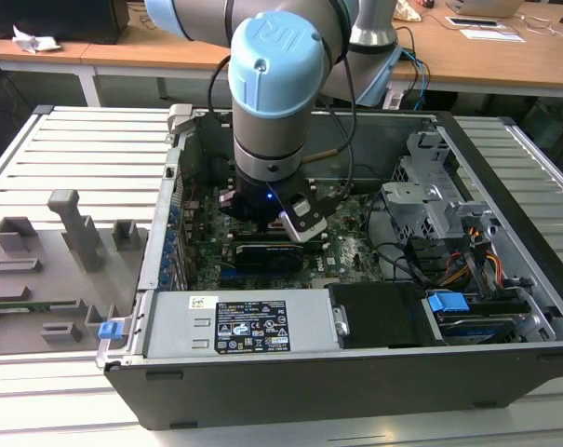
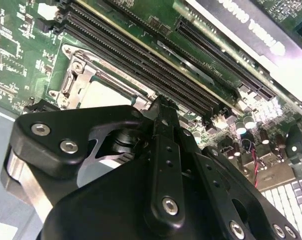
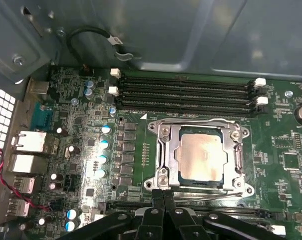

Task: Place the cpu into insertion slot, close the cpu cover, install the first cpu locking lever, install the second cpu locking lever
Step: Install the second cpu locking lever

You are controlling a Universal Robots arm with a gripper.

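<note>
My black gripper is closed, fingers together and empty, just beside the silvery square cpu cover, shut over the pale beige cpu seated in its socket.

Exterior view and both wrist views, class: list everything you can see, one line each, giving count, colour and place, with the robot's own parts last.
Open computer case: one, dark grey, on a slatted pale table.
Green circuit board: one, on the case floor.
Square silvery socket frame plate: one, closed around the chip.
Flat pale beige metal chip: one, seated in the socket.
Long black memory slots: more than four, on both sides of the socket.
Grey moulded fixture tray: one, at the exterior view's left.
Blue clips: two, near the case front.
Robot arm: one, grey and blue, over the case.
Black pincer: one, fingers together, just beside the socket.
</note>
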